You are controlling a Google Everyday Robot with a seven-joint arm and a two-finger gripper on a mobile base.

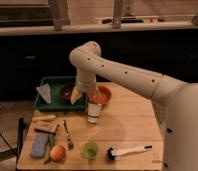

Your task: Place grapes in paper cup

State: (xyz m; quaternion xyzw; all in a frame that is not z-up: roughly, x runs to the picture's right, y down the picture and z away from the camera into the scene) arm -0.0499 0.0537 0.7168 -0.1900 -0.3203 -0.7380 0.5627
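Note:
The white paper cup (93, 113) lies on its side near the middle of the wooden table (132, 125), just in front of the orange bowl. My gripper (78, 95) hangs at the end of the white arm, a little above and to the left of the cup, over the right edge of the green tray. I see no dark purple grapes at the gripper or on the table. The cup's inside is hidden from this view.
A green tray (54, 102) at the back left holds a white wedge and a dark bowl (68, 91). An orange bowl (104, 95) sits behind the cup. At the front are a translucent green cup (89, 149), an orange fruit (57, 152), a brush (126, 151), a fork (68, 135) and a blue sponge (39, 145).

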